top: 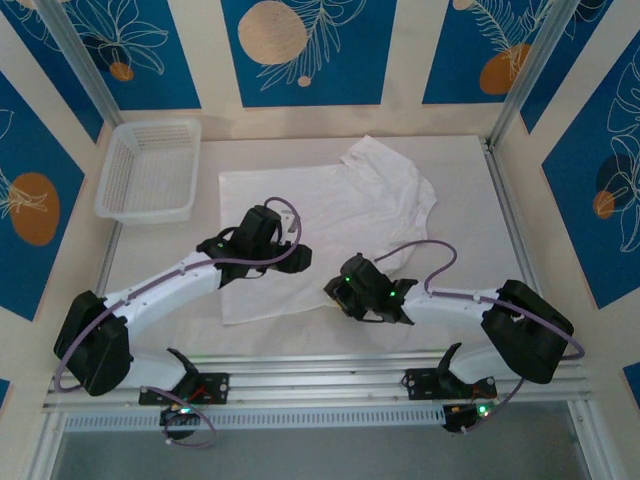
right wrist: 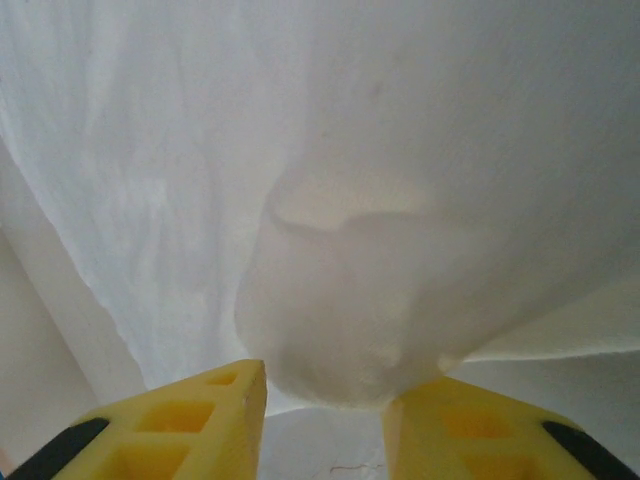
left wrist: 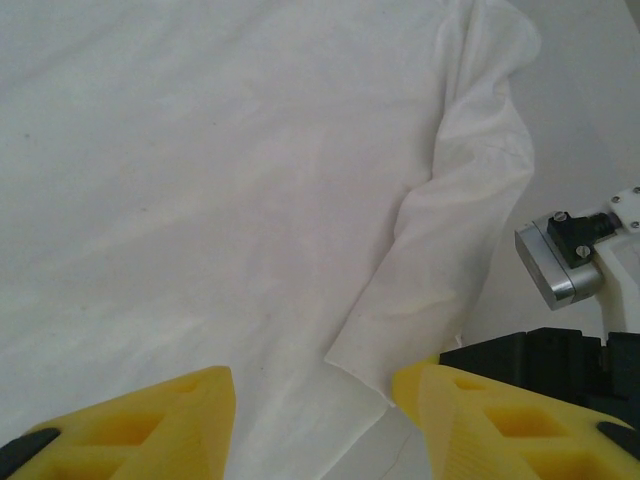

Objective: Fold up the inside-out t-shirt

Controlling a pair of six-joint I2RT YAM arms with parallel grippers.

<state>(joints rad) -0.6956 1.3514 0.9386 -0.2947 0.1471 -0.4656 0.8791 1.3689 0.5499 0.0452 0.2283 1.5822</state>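
The inside-out t-shirt (top: 330, 200) lies spread on the white table, a sleeve sticking out at its far right. My left gripper (top: 296, 256) hovers over the shirt's near middle. In the left wrist view this gripper (left wrist: 312, 385) is open, and a folded-over edge of the shirt (left wrist: 440, 250) runs down towards its right finger. My right gripper (top: 335, 290) is at the shirt's near right edge. In the right wrist view that gripper (right wrist: 325, 385) has its yellow fingers either side of a raised bulge of shirt cloth (right wrist: 350, 300), with a gap showing between them.
A white mesh basket (top: 147, 213) stands at the back left of the table. Metal frame rails run along the near edge and the sides. Part of the right arm (left wrist: 560, 265) shows close by in the left wrist view.
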